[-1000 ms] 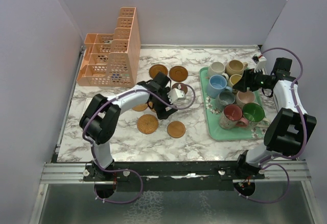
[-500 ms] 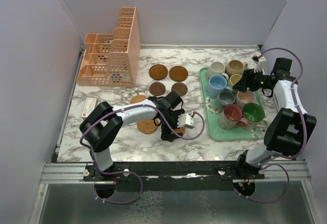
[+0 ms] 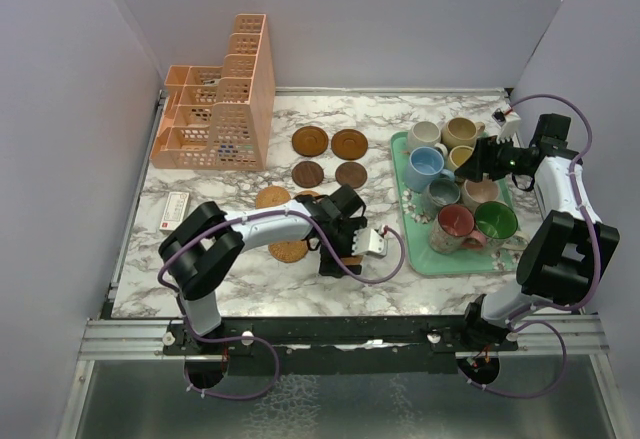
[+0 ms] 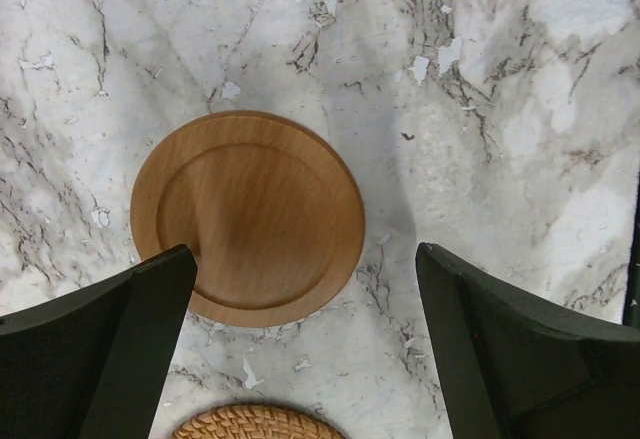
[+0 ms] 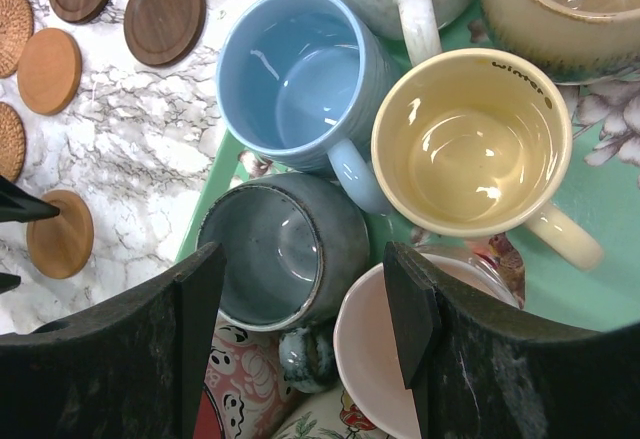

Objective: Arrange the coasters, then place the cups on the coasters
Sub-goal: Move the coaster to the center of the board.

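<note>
Here the left gripper (image 4: 305,259) hangs over the marble table (image 4: 520,109) with its jaws spread wide and nothing between them. Just under it lies a smooth wooden coaster (image 4: 247,217), a light orange-brown disc with a raised rim and a shallow flat well, lying flat on the table. The edge of a woven coaster (image 4: 255,424) shows at the near border of the left wrist view.

From above, four more coasters sit in a square farther back: two mid-brown ones (image 3: 310,141) (image 3: 349,143) and two darker ones (image 3: 307,174) (image 3: 351,175).

The cups stand crowded together on the mint-green tray (image 3: 415,249) at the right. The right gripper (image 5: 300,259) hovers above them, its jaws parted and closed on nothing, straddling the grey cup (image 5: 280,244) and the rim of the pink cup (image 5: 375,359). Beside those are the blue cup (image 5: 295,79), glossy inside, and the yellow cup (image 5: 470,144), its handle pointing to the lower right. The red cup (image 3: 455,226) and green cup (image 3: 495,221) stand at the tray's near end.
</note>
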`<state>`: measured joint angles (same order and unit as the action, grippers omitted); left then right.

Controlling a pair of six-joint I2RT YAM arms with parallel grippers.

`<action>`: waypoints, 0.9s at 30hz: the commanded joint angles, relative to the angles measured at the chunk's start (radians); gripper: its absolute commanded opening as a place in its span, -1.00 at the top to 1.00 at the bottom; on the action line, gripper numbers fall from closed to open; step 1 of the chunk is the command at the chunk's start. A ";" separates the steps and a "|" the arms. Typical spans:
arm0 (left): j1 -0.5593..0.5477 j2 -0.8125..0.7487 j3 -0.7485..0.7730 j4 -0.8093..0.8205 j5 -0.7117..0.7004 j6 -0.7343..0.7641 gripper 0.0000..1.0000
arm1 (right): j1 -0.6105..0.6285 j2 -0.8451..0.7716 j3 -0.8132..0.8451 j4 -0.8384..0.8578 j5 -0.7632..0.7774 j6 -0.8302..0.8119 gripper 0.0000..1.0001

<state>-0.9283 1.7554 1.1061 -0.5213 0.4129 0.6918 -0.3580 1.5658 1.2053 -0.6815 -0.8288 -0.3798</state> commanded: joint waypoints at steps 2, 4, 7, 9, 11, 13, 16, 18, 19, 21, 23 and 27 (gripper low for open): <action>0.000 0.033 0.020 0.031 -0.046 0.019 -0.90 | 0.005 0.011 0.034 -0.007 -0.032 -0.018 -0.32; -0.001 0.041 0.020 0.035 -0.045 0.020 -0.90 | 0.006 0.010 0.036 -0.009 -0.032 -0.019 -0.32; -0.001 0.055 0.020 0.046 -0.058 0.021 -0.90 | 0.006 0.008 0.035 -0.010 -0.031 -0.021 -0.32; 0.000 0.062 0.023 0.061 -0.076 0.014 -0.89 | 0.005 0.007 0.034 -0.010 -0.030 -0.022 -0.32; -0.001 0.074 0.025 0.077 -0.099 0.004 -0.89 | 0.005 0.009 0.036 -0.010 -0.031 -0.021 -0.31; 0.001 0.083 0.027 0.093 -0.119 -0.001 -0.88 | 0.005 0.009 0.035 -0.012 -0.033 -0.023 -0.32; 0.007 0.097 0.037 0.110 -0.135 0.002 -0.87 | 0.005 0.008 0.035 -0.013 -0.035 -0.024 -0.32; 0.016 0.112 0.059 0.113 -0.133 0.004 -0.86 | 0.005 0.008 0.037 -0.013 -0.036 -0.024 -0.32; 0.023 0.121 0.070 0.113 -0.130 0.004 -0.85 | 0.005 0.008 0.037 -0.014 -0.036 -0.024 -0.32; 0.042 0.141 0.091 0.113 -0.123 0.007 -0.83 | 0.005 0.006 0.037 -0.016 -0.038 -0.025 -0.32; 0.060 0.165 0.113 0.121 -0.122 0.005 -0.81 | 0.005 0.004 0.036 -0.016 -0.039 -0.025 -0.32; 0.087 0.205 0.146 0.141 -0.114 0.008 -0.78 | 0.005 0.002 0.036 -0.016 -0.041 -0.024 -0.32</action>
<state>-0.8696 1.8931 1.2331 -0.4023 0.3241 0.6838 -0.3580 1.5658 1.2064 -0.6895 -0.8345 -0.3908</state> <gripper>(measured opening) 0.899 0.656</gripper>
